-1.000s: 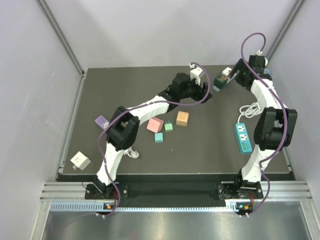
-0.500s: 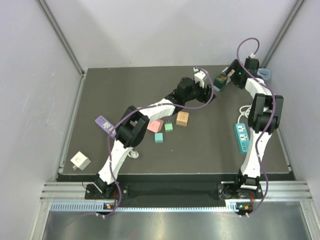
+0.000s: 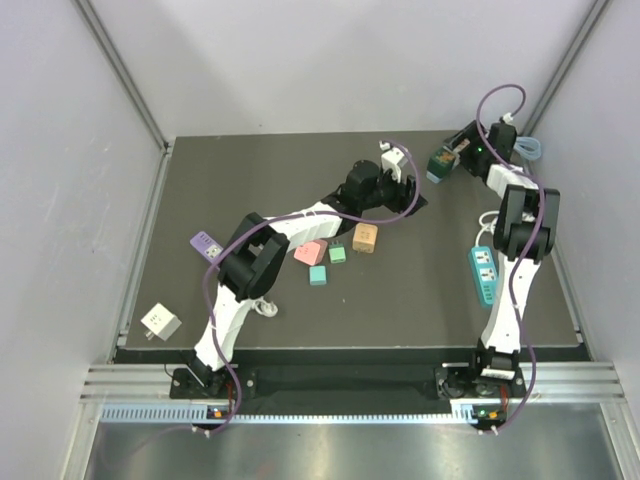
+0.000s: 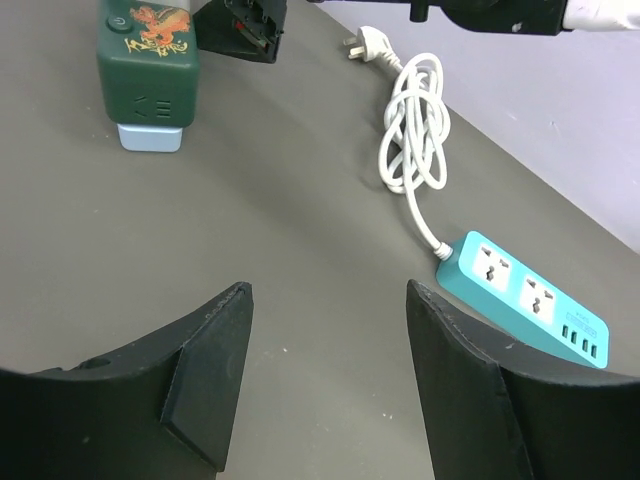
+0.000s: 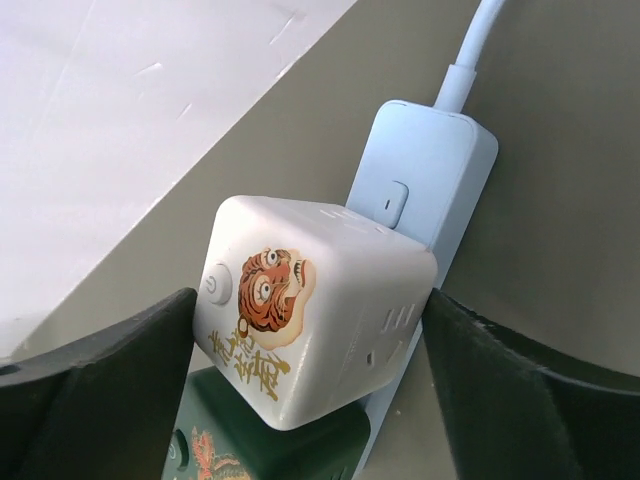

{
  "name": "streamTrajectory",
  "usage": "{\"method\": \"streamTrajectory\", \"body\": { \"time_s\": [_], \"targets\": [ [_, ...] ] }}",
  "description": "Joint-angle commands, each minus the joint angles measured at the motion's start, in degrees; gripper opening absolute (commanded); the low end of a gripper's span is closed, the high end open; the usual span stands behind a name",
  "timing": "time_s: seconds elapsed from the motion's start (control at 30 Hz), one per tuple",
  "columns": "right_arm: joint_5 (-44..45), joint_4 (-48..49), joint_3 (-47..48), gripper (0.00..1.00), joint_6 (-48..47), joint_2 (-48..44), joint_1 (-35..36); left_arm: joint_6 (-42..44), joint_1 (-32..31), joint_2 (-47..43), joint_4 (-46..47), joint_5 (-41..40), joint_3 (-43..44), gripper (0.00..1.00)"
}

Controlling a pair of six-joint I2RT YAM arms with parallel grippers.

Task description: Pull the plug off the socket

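Squarely between right jaws: white cube plug (image 5: 310,310), clamped or not unclear. Pale-blue socket strip (image 5: 425,165) runs lengthwise beyond. Left jaws apart, empty, farther off.

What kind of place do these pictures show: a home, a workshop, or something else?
Probably a laboratory robot test cell: plain pale walls enclose a dark table, two arms are bolted at an aluminium rail, and a teal power strip and coloured cube adapters lie about.

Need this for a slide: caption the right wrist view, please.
Right fingers flank a white tiger-print cube plug seated on a pale blue plastic socket strip.
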Motion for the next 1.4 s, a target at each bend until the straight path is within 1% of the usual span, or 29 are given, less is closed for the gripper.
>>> {"method": "streamTrajectory", "body": {
  "time_s": [0.0,0.07,0.1,0.17,0.2,0.23,0.27,0.33,0.37,0.47,0.63,0.73,0.8,0.93,0.97,1.03,1.1,1.23,1.37],
  "targets": [
    [-3.37,6.1,1.59,0.86,3.19,1.69,-0.95,-0.94,-0.15,-3.46,3.51,0.88,0.02,0.67],
    [-4.35,6.54,0.98,0.8,4.77,1.96,-1.74,-1.38,-0.15,-3.29,3.6,1.15,0.1,0.67],
    [-5.66,7.24,0.37,0.67,5.04,1.79,-1.83,-1.38,-0.15,-3.2,3.51,1.15,0.19,0.67],
    [-6.72,8.21,-0.69,0.51,5.39,1.08,-2.19,-1.47,-0.15,-2.76,3.16,0.97,0.54,0.67],
    [-8.29,8.39,-1.04,0.37,5.48,0.91,-2.36,-1.47,-0.15,-2.76,2.9,0.97,0.63,0.67],
    [-9.0,8.13,-1.22,0.33,5.13,0.64,-2.45,-1.55,-0.15,-2.59,2.81,0.97,0.72,0.68],
    [-9.79,6.38,-1.13,0.25,4.08,0.29,-2.45,-1.47,-0.15,-2.32,2.29,0.97,0.9,0.69],
    [-10.33,4.26,-0.96,0.17,3.03,-0.15,-2.62,-1.21,-0.15,-2.23,1.67,1.32,1.25,0.7],
    [-11.55,3.91,-1.39,0.1,2.85,-0.85,-2.8,-1.03,-0.15,-1.97,1.14,1.5,1.86,0.7],
    [-13.22,1.19,-1.75,0.0,2.06,-1.73,-3.07,-0.68,-0.15,-1.53,-1.85,1.33,3.35,0.71],
    [-15.16,-2.42,-3.68,0.0,0.91,-4.8,-3.33,-1.2,-0.41,-2.23,-2.29,1.59,3.01,0.71],
    [-15.6,-3.57,-6.84,0.0,1.79,-8.14,-3.15,-0.68,-0.94,-2.41,-2.38,1.06,3.01,0.74],
    [-14.99,-4.18,-10.44,0.0,2.05,-11.3,-2.72,-0.06,-1.73,-2.32,-2.55,-0.25,3.01,0.77],
    [-11.56,-6.03,-18.08,0.0,3.89,-17.19,-0.88,1.61,-2.96,-1.27,-3.78,-2.63,4.4,0.78],
    [-10.52,-5.59,-21.84,0.0,4.68,-19.46,-0.52,1.87,-3.23,-0.39,-4.39,-2.89,4.85,0.79],
    [-9.8,-3.13,-26.51,0.0,6.53,-22.37,0.88,3.71,-3.67,0.75,-5.89,-4.82,6.16,0.82],
    [-8.66,-3.83,-28.11,0.0,6.54,-23.7,1.76,7.38,-4.28,1.28,-6.68,-7.62,6.52,0.87],
    [-8.66,-3.22,-32.5,0.0,6.8,-25.28,2.82,14.17,-5.25,3.74,-6.77,-10.37,7.13,0.93],
    [-10.68,-2.07,-33.48,0.01,6.8,-25.02,2.91,19.53,-5.42,5.32,-5.72,-13.08,7.14,0.97]
  ]
}}
